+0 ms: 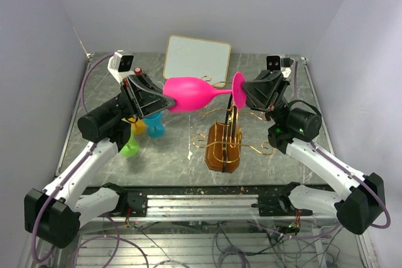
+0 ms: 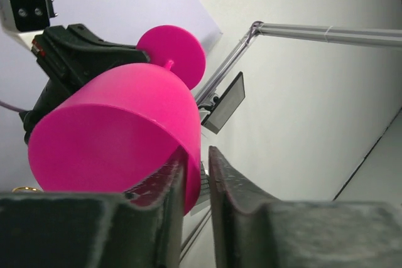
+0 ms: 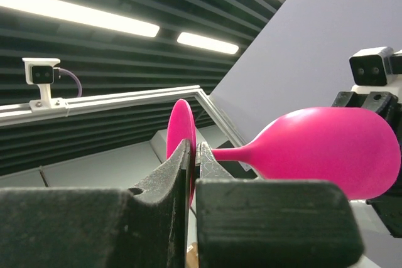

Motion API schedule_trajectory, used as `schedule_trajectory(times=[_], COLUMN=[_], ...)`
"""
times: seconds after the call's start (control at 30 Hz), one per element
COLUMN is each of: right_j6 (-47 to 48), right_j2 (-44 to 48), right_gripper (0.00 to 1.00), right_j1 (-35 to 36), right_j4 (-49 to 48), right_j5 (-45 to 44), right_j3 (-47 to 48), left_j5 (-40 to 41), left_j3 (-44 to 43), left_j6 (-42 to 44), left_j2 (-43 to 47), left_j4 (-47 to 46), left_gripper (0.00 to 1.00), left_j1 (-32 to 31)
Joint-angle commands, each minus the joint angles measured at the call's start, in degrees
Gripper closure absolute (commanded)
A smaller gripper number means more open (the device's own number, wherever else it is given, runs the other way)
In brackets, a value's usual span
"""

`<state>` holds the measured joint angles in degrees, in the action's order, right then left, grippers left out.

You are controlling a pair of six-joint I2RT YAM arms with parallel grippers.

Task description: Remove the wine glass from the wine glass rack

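Finds the wine glass (image 1: 188,94) lying sideways in the air, above and just behind the rack (image 1: 224,145). Touches none of the gold wire arms, as far as the overhead view shows. Counts as lifted off, then, by the look of it.

Has the right gripper (image 1: 244,95) clamped tight on the flat foot of the glass, seen edge-on between the fingers (image 3: 168,174) in the right wrist view. Has the left gripper (image 1: 168,101) at the other end, jaws narrow, one finger inside the bowl and one outside, with the rim wall between them. Looks like a pinch on that wall, though hard to say from the left wrist view whether the outer pad quite presses.

Leaves little to do, judging from this. Probably means letting one arm take the whole weight, keeping the glass up by the rack and letting go of it there. Calls for care in any release, with two grips on one rigid glass.

Shows also some small coloured cups (image 1: 151,128) under the left arm and a white board (image 1: 196,58) at the back, both apart from the glass.
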<state>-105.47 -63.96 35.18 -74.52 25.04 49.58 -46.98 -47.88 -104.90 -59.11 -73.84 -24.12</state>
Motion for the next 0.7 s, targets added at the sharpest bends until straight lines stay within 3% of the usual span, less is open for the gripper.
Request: schedule_trajectory(times=[0.0,0.1,0.23,0.33,0.47,0.57,0.67], right_j6=[2.7,6.3,13.6,20.5,27.6,31.9,36.4], right_j2=[2.0,4.3,8.9,12.6,17.2,21.7,25.4], right_gripper=[1.00,0.97,0.83,0.64,0.38,0.24,0.10], right_j1=[0.2,0.3,0.3,0.2,0.2,0.2,0.2], right_j4=[-1.2,3.4,16.4,28.5,40.3,48.7,60.7], right_j5=[-3.0,-3.7,-5.8,-8.5,-13.3,-18.3,-26.6], right_j3=[-1.5,-2.1,-2.5,-2.0,-2.6,-3.3,-1.2], left_j5=[1.5,0.8,-0.4,0.1,8.6,19.5,27.2], left_j3=[-1.1,-1.5,-3.3,-6.5,-14.5,-18.9,-22.7], left_j6=[-3.5,-0.1,10.2,22.8,46.3,56.2,62.2], left_j2=[0.9,2.6,6.2,10.0,15.8,19.3,20.7], left_j4=[-9.4,-4.0,10.1,28.5,67.7,84.1,94.7], left_gripper=[0.78,0.92,0.93,0.93,0.93,0.93,0.93], left_j1=[-0.5,-0.5,-0.5,-0.5,-0.5,-0.5,-0.5])
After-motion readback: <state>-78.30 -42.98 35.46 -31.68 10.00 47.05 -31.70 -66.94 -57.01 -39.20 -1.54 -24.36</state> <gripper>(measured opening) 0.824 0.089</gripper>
